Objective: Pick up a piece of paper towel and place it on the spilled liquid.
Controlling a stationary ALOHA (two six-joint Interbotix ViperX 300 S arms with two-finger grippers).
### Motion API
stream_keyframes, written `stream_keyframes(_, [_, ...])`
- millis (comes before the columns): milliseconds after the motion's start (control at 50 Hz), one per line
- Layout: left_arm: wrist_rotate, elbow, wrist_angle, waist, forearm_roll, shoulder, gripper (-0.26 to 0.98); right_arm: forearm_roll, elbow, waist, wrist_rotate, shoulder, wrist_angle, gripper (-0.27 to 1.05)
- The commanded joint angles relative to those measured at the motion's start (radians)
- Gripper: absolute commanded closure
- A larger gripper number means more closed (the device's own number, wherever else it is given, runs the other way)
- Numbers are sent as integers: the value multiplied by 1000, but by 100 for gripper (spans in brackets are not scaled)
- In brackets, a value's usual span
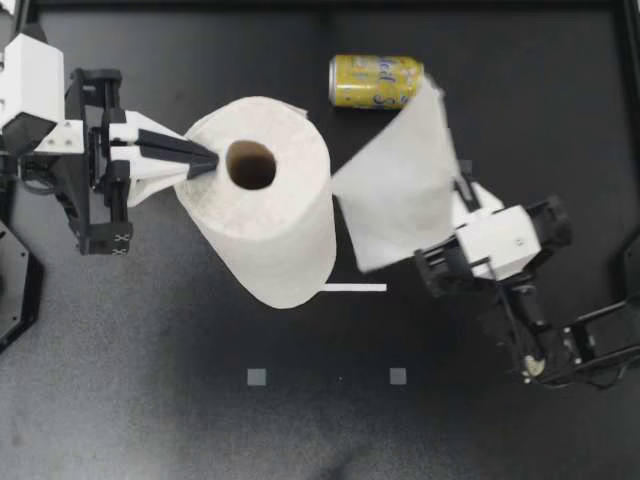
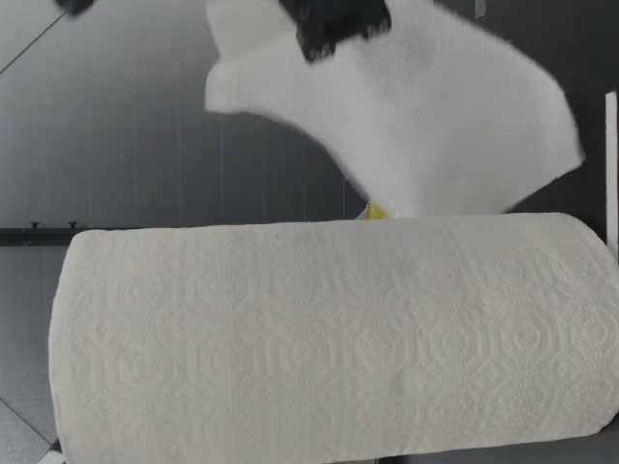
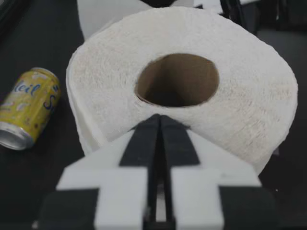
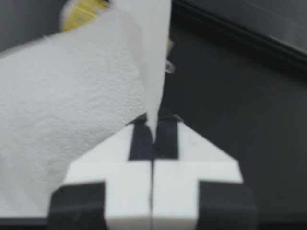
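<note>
Black table [image 1: 150, 400]; right pincer [image 1: 462, 200] pinches sheet [image 1: 400, 190] near lettered can [image 1: 376, 82].

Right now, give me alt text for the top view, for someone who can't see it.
My right gripper holds a paper towel sheet beside the upright roll, while my left gripper, fingers shut, rests on the roll's top edge. A yellow can lies on its side on the black table.

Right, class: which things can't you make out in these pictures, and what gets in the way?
- Spilled liquid, top view: none shows; the sheet held by my right pincer covers the table beside the can.
- Can, low view: the sheet and the roll hide all but a yellow sliver.
- Right wrist view: the sheet blocks much of the table ahead.
</note>
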Motion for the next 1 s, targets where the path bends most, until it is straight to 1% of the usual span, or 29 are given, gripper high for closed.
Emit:
stream_keyframes(0, [-5,28,35,11,-5,31,65,34,23,2,-9,-54,26,89])
stream_keyframes(120, [-9,29,35,9,-5,32,65,100,91,2,-54,-98,92,89])
stream_keyframes(180, [-8,28,34,11,-5,31,65,112,118,0,-74,-124,106,89])
stream_keyframes(340, [-8,29,15,9,-5,32,65,98,160,0,-84,-192,92,89])
stream_keyframes(420, [-8,28,0,11,-5,32,65,64,176,-6,-84,-222,20,89])
stream_keyframes(480, [-8,29,-20,11,-5,31,65,54,196,-34,-83,-245,-52,89])
stream_keyframes(560, [-8,29,-34,9,-5,29,65,40,233,-106,-81,-273,-167,89])
stream_keyframes(660, [-6,29,-49,11,-5,28,65,-9,273,-192,-78,-290,-239,89])
stream_keyframes(840, [-5,31,-100,11,-5,14,65,-161,313,-393,-78,-336,-370,89])
stream_keyframes(900, [-6,29,-103,11,-5,12,65,-210,319,-468,-78,-344,-434,89])
stream_keyframes(940, [-8,29,-104,9,-5,12,65,-247,321,-534,-78,-342,-492,89])
stream_keyframes(980, [-8,29,-107,11,-5,11,65,-270,319,-577,-78,-337,-535,89])
